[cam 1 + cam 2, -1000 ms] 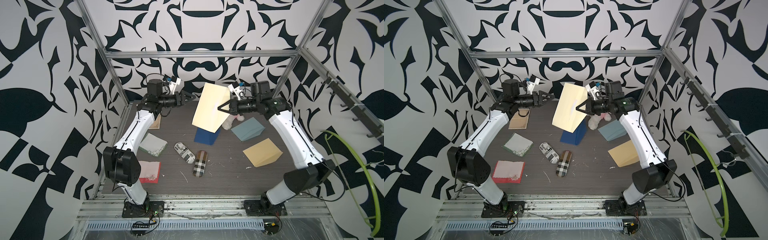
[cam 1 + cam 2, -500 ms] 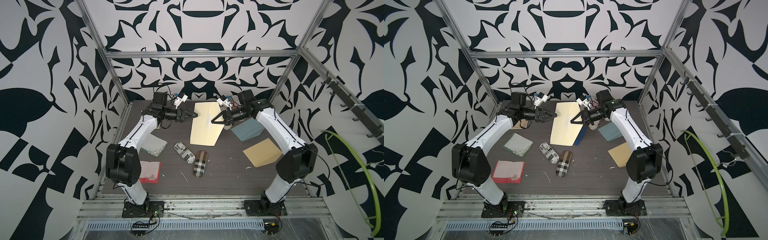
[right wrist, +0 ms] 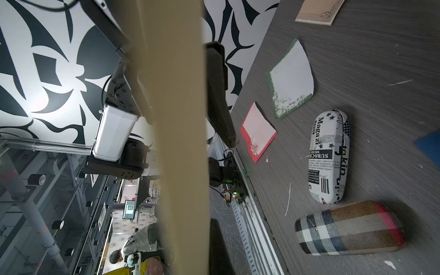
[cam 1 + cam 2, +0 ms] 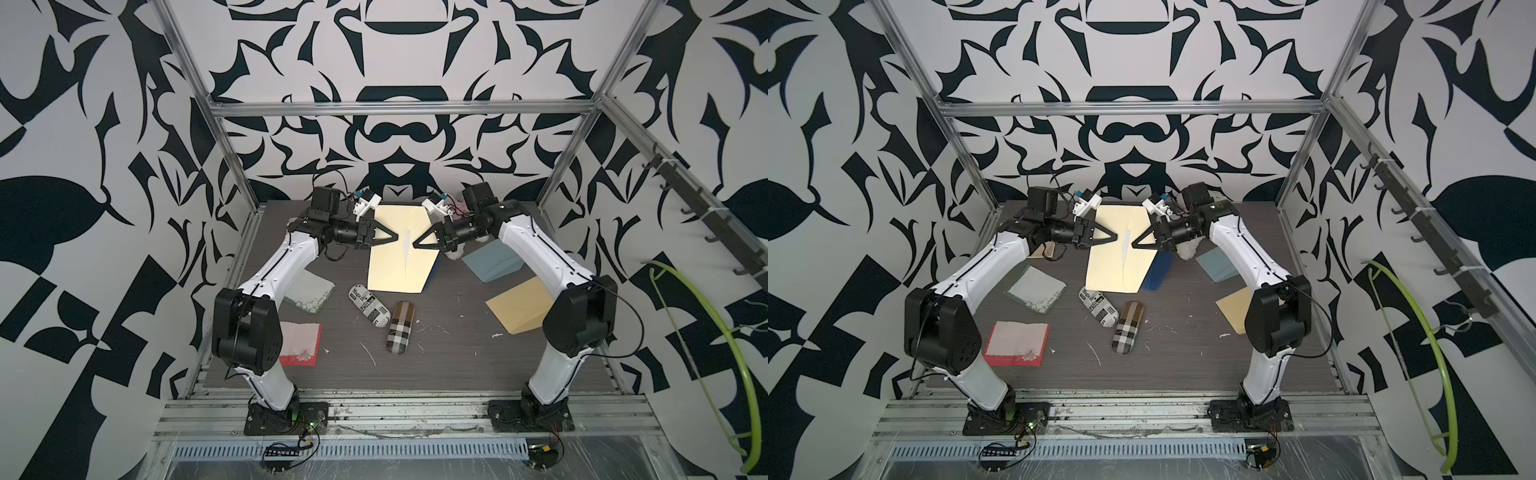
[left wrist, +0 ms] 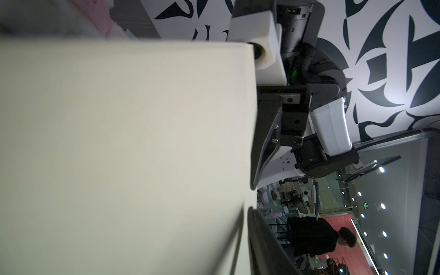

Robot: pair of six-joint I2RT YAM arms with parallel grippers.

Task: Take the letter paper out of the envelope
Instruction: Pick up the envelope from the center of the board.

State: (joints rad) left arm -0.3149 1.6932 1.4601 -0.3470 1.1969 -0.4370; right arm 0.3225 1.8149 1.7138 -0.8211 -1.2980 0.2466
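We see the cream envelope [image 4: 395, 270] held above the back of the counter [image 4: 457, 365] by the right tool [image 4: 417, 245], which is clamped shut on it near its middle. The left tool [image 4: 397, 238] points at the same spot from the opposite side, and we cannot tell whether it is gripping anything. A thin white sliver along the central seam is probably the letter paper [image 4: 406, 251], the rest apparently inside. Our worry is that the left tool bites envelope and paper together. A pull would then tear the sheet or drag the whole envelope out of the right tool. A weak pinch on the sliver would simply slip off, and a dropped envelope could land by the newsprint case [image 4: 369, 305].
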